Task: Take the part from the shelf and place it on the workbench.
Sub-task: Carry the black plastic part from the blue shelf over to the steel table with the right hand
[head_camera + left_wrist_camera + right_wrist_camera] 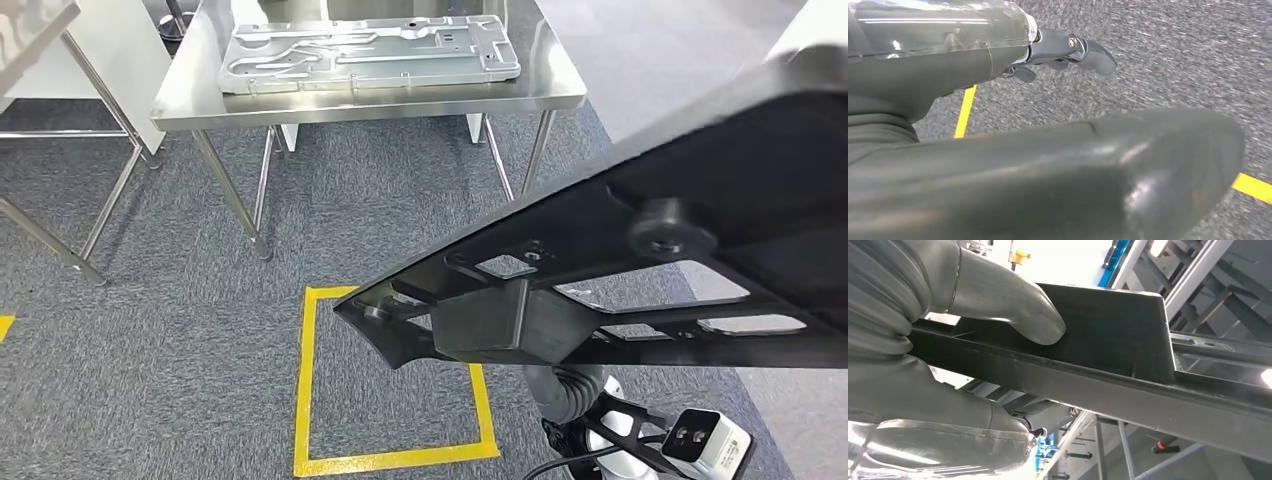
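My right hand (923,340) grips the black part (640,270), held tilted above the carpet near the steel workbench (370,100), while my left hand (1068,50) hangs empty, fingers loosely apart.

part (650,270): black, dull sheen, gripped in the right hand (923,340)
right hand: grey, ribbed cover, thumb paler grey
left hand (998,75): grey cover, darker metallic fingers (1093,52)
carpet (200,340): speckled grey, beneath the left hand
floor tape (390,460): yellow square outline, below the held part
workbench (380,100): bright silver steel, beyond the right hand
plate (370,50): silver-grey embossed metal, on the workbench
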